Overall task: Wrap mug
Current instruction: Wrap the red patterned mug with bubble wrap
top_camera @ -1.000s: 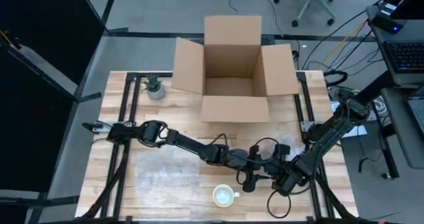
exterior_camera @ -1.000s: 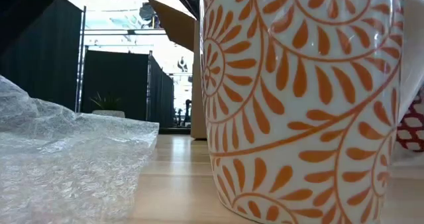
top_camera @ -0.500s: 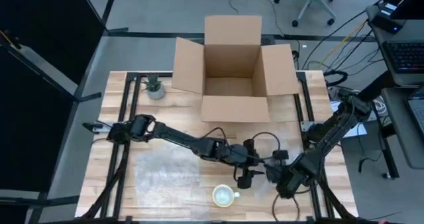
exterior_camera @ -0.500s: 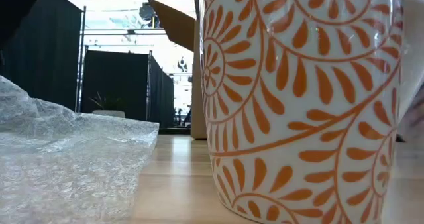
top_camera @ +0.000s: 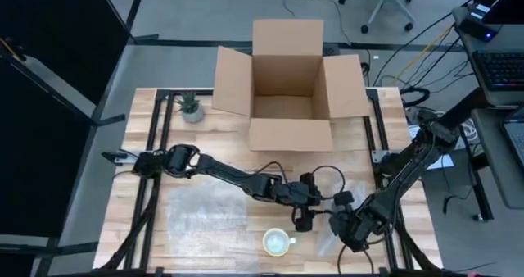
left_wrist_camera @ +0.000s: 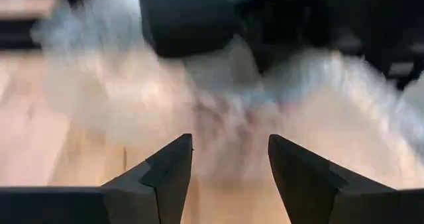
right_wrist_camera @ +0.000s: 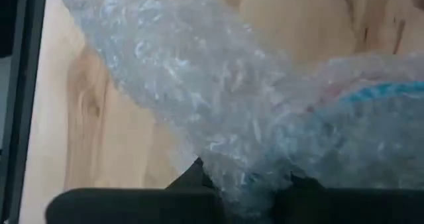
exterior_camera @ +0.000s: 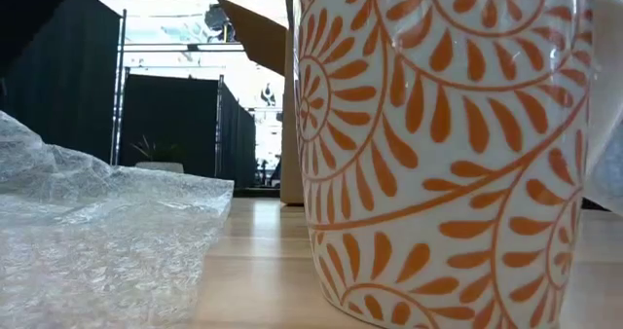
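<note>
Looking past my left gripper (left_wrist_camera: 230, 159), I see its two dark fingers (left_wrist_camera: 167, 174) spread apart with nothing between them but bare wood and a blurred sheet of bubble wrap (left_wrist_camera: 265, 91) ahead. From overhead that gripper (top_camera: 303, 220) hangs over the table (top_camera: 139, 195) just at 1 o'clock from the mug (top_camera: 277, 242), not touching it.

My right gripper (right_wrist_camera: 242, 184) is clamped on a bubble-wrap sheet (right_wrist_camera: 199, 85) — the plastic is bunched and pinched between the fingers, and something with blue and pink edges shows through the wrap at one side, too veiled to identify. Overhead, the right gripper (top_camera: 348, 228) sits at 3 o'clock from the mug, with that clear sheet (top_camera: 327, 240) lying between the two.

The mug stands upright near the table's front edge, white inside, and the low camera shows it close up — white with an orange leaf-and-swirl pattern (exterior_camera: 438, 154). A second flat sheet of wrap (top_camera: 206, 211) lies at 9 o'clock from the mug, just apart from it. An open cardboard box (top_camera: 291, 88) sits at the table's 12 o'clock, and a small potted plant (top_camera: 190, 106) at 10 o'clock.

I can read no writing or labels anywhere.
</note>
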Controlling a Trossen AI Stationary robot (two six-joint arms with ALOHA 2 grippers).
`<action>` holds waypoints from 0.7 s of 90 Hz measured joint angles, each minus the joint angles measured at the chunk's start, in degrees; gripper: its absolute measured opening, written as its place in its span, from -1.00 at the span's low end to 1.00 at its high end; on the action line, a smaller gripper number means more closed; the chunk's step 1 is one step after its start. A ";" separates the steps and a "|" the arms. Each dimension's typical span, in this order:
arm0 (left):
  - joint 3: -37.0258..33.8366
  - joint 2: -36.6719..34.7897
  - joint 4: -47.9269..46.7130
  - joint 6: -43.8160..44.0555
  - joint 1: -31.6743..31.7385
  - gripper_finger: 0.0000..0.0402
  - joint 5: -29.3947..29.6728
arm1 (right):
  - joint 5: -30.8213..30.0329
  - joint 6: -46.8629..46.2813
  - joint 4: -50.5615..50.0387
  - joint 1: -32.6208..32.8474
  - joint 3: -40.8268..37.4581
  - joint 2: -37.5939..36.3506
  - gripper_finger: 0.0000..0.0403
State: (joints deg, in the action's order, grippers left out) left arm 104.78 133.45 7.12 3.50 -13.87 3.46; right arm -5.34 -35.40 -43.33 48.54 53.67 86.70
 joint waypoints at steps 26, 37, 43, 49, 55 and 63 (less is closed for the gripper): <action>0.09 2.41 12.28 -7.71 0.82 -0.07 -0.17 | 0.18 -1.18 0.84 -0.16 -0.12 0.08 -0.91; 0.26 3.94 13.43 -7.27 0.55 -0.07 -0.23 | 0.72 -2.34 0.99 -0.26 -0.13 0.09 -0.91; 0.33 4.97 14.87 -7.19 0.39 -0.07 -0.97 | 0.89 -2.80 1.04 -0.66 -0.13 0.11 -0.91; 0.56 5.89 16.13 -7.13 0.24 -0.07 -2.36 | 1.50 -3.25 1.07 -0.96 -0.15 0.11 -0.91; 0.84 6.36 15.74 -7.09 0.13 -0.07 -3.27 | 1.86 -3.29 1.11 -1.36 -0.15 0.11 -0.90; 0.93 6.47 13.98 -7.48 0.02 -0.07 -3.31 | 2.29 -3.15 1.32 -1.48 -0.15 0.18 -0.86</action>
State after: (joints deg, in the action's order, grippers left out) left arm 105.71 139.92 21.11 -3.98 -13.85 0.15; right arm -3.05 -38.55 -42.00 47.07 53.52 86.88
